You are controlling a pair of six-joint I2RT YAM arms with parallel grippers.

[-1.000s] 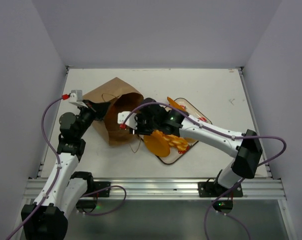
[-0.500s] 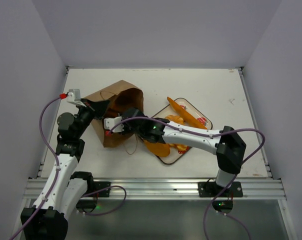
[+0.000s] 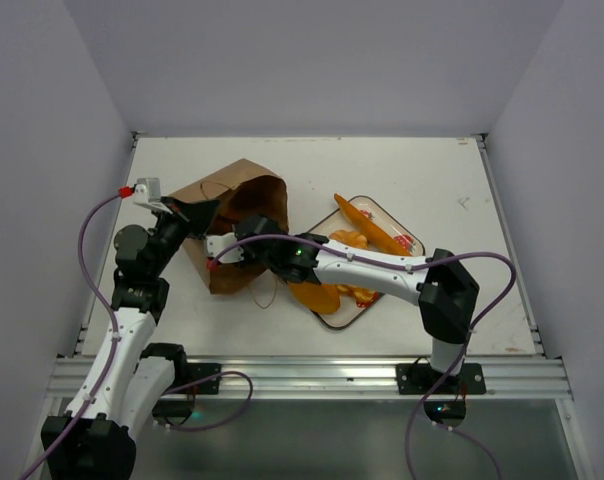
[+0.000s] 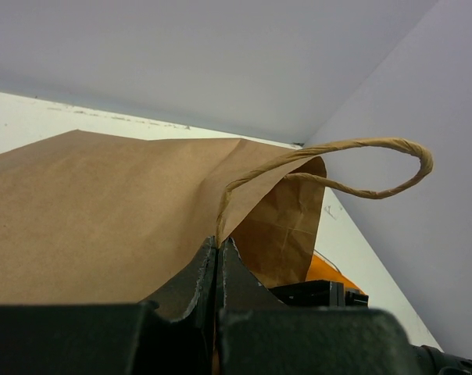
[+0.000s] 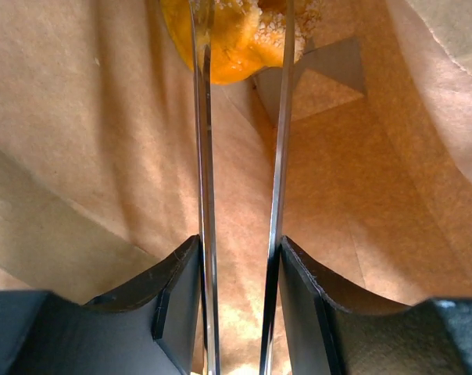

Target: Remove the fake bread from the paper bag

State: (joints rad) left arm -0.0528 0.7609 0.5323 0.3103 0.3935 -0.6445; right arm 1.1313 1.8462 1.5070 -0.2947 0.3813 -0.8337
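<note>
The brown paper bag (image 3: 244, 195) lies on its side at the left, mouth toward the tray. My left gripper (image 4: 218, 244) is shut on the bag's top edge by a loop handle (image 4: 377, 168); it also shows in the top view (image 3: 187, 215). My right gripper (image 5: 240, 258) reaches inside the bag, fingers pressed on two thin metal tong blades (image 5: 203, 156). The blades stand apart, and their tips reach a glossy orange bun (image 5: 240, 43) deep in the bag. Other fake bread lies on the tray: a flat disc (image 3: 312, 292) and a baguette (image 3: 367, 222).
The white tray (image 3: 377, 205) sits right of the bag, partly under my right forearm (image 3: 372, 270). Grey walls enclose the table on three sides. The bag's second handle (image 3: 267, 290) lies on the table near the front of the bag.
My right gripper has moved left from above the tray's near edge into the bag's mouth. The left gripper has kept its hold on the bag.
</note>
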